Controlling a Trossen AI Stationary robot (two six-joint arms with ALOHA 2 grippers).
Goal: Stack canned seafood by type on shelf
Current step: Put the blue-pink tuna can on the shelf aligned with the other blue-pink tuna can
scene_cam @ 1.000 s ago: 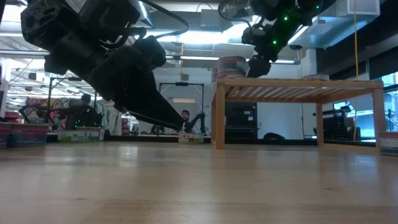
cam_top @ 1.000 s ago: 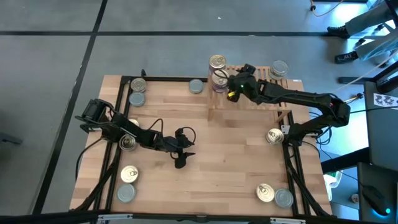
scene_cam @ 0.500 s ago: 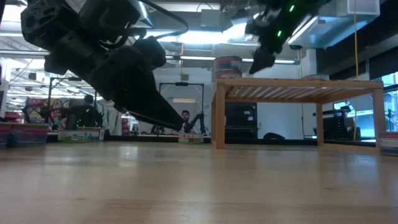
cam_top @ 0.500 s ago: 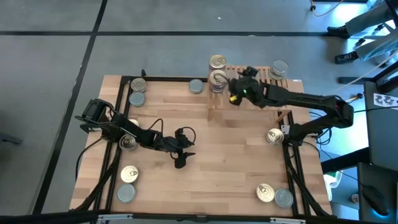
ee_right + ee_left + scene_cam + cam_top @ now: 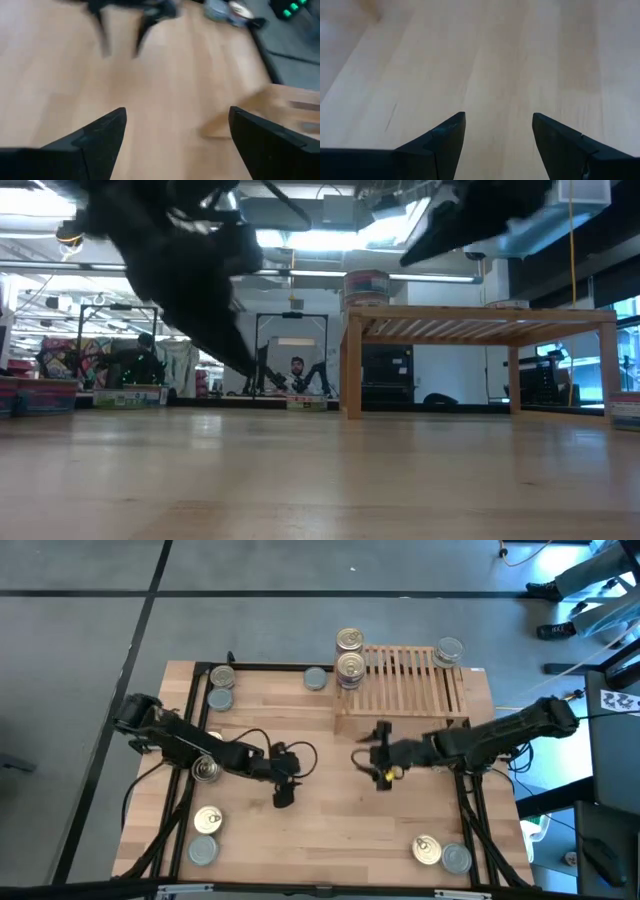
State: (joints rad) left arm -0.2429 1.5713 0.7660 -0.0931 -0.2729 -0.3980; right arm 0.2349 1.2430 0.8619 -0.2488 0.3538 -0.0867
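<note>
The shelf of light slats stands at the table's far right; its leg and slat top show in the low view. A gold-topped stack of tins sits on its far left corner, and a silver tin on its far right. More tins lie about the table: gold, gold, silver. My left gripper hangs open over bare wood left of centre. My right gripper is open over the table's middle, near side of the shelf.
Tins also sit at the far left, gold and silver, at the far middle, and at the near right. Another gold tin is just beyond the shelf stack. Black rails edge the table.
My right gripper has drawn back from the tin stack at the shelf's far left corner, travelling toward the near edge and down to the table's middle, open and carrying nothing. My left gripper has shifted a little toward the table's left.
</note>
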